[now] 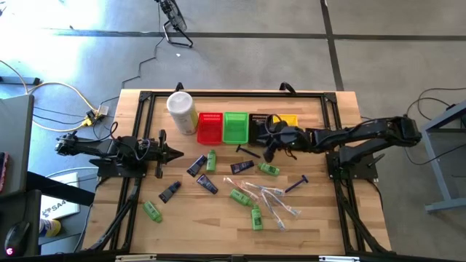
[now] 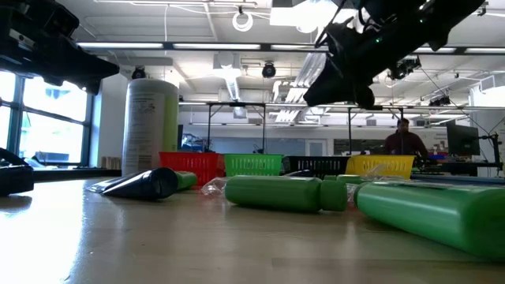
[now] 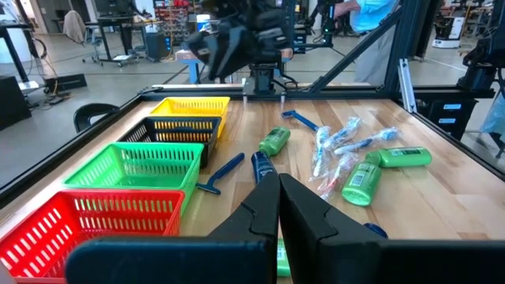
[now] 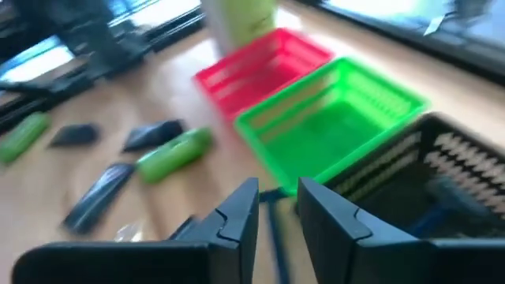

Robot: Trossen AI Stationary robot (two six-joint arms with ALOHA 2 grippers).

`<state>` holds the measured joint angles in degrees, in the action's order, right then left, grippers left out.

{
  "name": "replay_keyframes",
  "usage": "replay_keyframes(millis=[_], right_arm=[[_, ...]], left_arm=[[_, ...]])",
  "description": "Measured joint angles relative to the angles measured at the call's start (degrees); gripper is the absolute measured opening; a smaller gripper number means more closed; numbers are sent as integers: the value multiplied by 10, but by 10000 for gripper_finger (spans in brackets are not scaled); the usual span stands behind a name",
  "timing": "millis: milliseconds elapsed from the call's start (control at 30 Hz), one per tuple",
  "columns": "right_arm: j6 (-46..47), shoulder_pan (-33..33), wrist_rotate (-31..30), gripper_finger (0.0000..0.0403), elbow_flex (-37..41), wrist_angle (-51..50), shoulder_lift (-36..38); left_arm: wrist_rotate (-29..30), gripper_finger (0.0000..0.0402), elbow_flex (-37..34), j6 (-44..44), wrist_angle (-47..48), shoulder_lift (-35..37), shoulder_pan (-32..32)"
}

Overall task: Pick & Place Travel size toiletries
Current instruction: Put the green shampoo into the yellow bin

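1. A wooden table (image 1: pixel 320 218) holds scattered toiletries (image 1: pixel 240 191) in front of a row of baskets (image 1: pixel 234 127).
2. The right gripper (image 4: pixel 276 207) hovers over the black basket (image 4: pixel 450 181), fingers slightly apart, empty; toiletries lie just beside it.
3. The left gripper (image 3: pixel 278 193) rests closed at the table's left.
4. Blur hides the black basket's contents.

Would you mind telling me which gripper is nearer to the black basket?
The right. The right gripper hovers at the black basket, by its front edge. The left gripper waits on the table's left side, past the green basket and red basket.
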<state>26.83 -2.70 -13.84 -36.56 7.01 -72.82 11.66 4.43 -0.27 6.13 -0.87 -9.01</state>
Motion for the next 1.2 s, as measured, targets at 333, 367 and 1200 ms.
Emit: replay_keyframes(millis=[333, 367, 1200], right_arm=[[-2, 1, 98, 79, 0, -4, 3], [-2, 2, 104, 79, 0, -5, 3], [4, 99, 123, 76, 0, -72, 3]], left_arm=[[0, 7, 0, 0, 0, 0, 0], [0, 7, 0, 0, 0, 0, 0], [0, 7, 0, 0, 0, 0, 0]])
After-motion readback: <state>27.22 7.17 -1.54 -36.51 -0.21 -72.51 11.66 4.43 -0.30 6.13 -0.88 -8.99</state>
